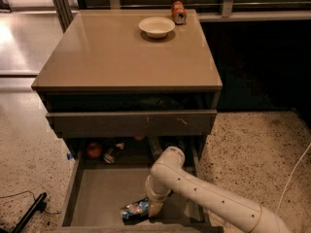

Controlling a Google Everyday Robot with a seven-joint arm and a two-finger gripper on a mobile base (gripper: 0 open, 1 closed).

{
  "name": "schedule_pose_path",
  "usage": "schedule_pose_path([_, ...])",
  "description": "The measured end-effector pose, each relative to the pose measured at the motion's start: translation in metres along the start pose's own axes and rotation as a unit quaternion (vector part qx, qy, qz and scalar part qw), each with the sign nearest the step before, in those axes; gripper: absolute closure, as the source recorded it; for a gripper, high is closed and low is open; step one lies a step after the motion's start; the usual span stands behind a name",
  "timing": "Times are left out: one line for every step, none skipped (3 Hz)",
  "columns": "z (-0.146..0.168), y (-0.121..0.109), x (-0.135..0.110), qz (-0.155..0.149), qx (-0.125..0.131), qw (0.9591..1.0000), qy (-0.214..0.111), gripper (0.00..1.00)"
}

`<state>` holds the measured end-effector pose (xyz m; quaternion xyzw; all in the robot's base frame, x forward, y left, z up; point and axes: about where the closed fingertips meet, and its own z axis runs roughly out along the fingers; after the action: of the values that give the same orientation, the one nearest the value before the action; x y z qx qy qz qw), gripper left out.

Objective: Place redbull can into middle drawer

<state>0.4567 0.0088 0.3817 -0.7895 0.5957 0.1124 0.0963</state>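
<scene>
The redbull can (133, 210), silver and blue, lies on its side low over the grey floor of the pulled-out middle drawer (99, 198), near its front edge. My gripper (151, 208) reaches down into the drawer from the right on the white arm (194, 191) and is shut on the can's right end. The can sticks out to the left of the gripper. I cannot tell whether the can touches the floor.
Above the open drawer is a partly open drawer with a scratched front panel (131, 123). At the drawer's back lie a red-orange round thing (94, 149) and a dark can (112, 153). A white bowl (156, 26) and an orange-red can (178, 12) stand on the cabinet top.
</scene>
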Motion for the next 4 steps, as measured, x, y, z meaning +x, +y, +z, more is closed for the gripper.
schedule_pose_path([0.0175,0.0061,0.0090,0.011,-0.015,0.9998,-0.006,1.00])
schedule_pose_path([0.0175,0.0061,0.0090,0.011,-0.015,0.9998,-0.006,1.00])
schedule_pose_path([0.0175,0.0061,0.0090,0.011,-0.015,0.9998,-0.006,0.82])
schedule_pose_path([0.0175,0.0061,0.0090,0.011,-0.015,0.9998,-0.006,0.58])
